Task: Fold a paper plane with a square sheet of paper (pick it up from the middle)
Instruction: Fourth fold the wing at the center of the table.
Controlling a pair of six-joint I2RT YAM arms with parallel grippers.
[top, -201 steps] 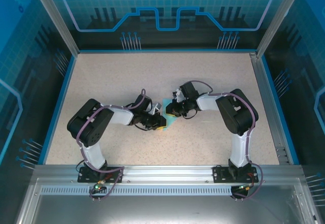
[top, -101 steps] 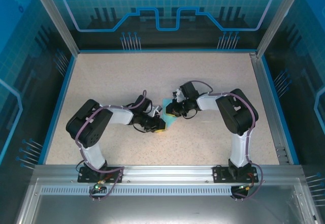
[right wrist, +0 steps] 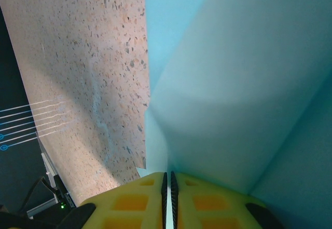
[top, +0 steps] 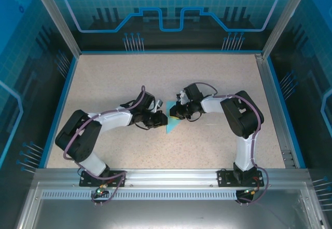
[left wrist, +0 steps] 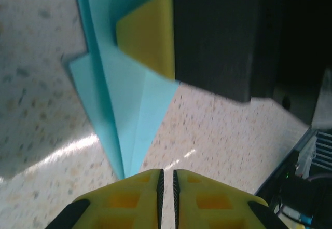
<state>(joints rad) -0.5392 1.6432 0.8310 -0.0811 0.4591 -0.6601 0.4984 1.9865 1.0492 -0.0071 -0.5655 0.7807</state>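
Note:
The paper plane [top: 170, 125] is a slim turquoise creased dart lying at mid-table, its sharp point toward the near edge. In the right wrist view its folded layers [right wrist: 233, 83] rise in front of the camera, and my right gripper [right wrist: 168, 174] is shut on an edge of it. My right gripper [top: 176, 113] sits at the dart's far end. My left gripper [top: 161, 118] is just left of the paper. Its yellow jaws [left wrist: 167, 172] are shut with nothing between them, and the dart's point [left wrist: 124, 99] ends beside the left finger. The right gripper's yellow finger [left wrist: 145, 37] rests on the paper.
The speckled beige table [top: 218, 78] has a blue rim [top: 61, 99] on the left and right and an aluminium rail [top: 171, 176] along the near edge. Both arms bend inward toward the middle.
My left arm has swung its elbow out to the left, and its gripper has lifted a little, uncovering the dart's point. The right gripper has held still.

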